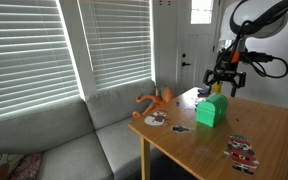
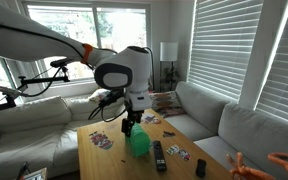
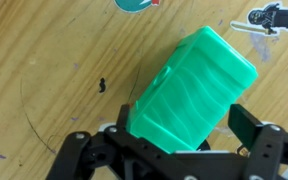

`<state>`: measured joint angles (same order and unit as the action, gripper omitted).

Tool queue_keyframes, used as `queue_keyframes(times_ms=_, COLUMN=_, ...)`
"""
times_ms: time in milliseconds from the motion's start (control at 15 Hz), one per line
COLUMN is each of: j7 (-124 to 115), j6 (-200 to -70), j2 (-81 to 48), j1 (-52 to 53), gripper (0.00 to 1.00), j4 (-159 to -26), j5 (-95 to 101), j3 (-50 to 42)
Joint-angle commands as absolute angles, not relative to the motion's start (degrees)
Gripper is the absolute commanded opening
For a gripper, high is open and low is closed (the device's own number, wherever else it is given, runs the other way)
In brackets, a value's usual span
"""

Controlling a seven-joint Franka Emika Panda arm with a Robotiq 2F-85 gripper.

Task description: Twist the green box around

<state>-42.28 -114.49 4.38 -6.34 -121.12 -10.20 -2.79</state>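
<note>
The green box (image 1: pixel 211 110) stands on the wooden table (image 1: pixel 259 130) and also shows in an exterior view (image 2: pixel 139 143). In the wrist view the green box (image 3: pixel 194 85) lies diagonally and fills the space between my fingers. My gripper (image 1: pixel 225 78) hangs just above the box in both exterior views (image 2: pixel 131 126). In the wrist view my gripper (image 3: pixel 164 138) is open around the box's near end. A gap shows between the right finger and the box. The left finger is close to the box's edge; I cannot tell if it touches.
An orange octopus toy (image 1: pixel 156 100) lies at the table's edge by the grey sofa (image 1: pixel 64 140). A black remote (image 2: pixel 159 155) lies next to the box. Stickers or cards (image 1: pixel 242 152) lie scattered on the table, some near the box (image 3: pixel 269 17).
</note>
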Motion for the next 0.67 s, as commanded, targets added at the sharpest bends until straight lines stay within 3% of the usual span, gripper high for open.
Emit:
queue_keyframes(times_ms=0, j7=-45.6, j6=-117.5, j2=2.2, j1=-5.4, gripper=1.00, j4=-120.1, j5=-11.9, j3=-2.7)
queue_keyframes(times_ms=600, j7=-47.4, j6=-117.0, j2=-1.2, j1=-4.5, gripper=1.00, j4=-118.8, j5=-15.6, j3=-3.0)
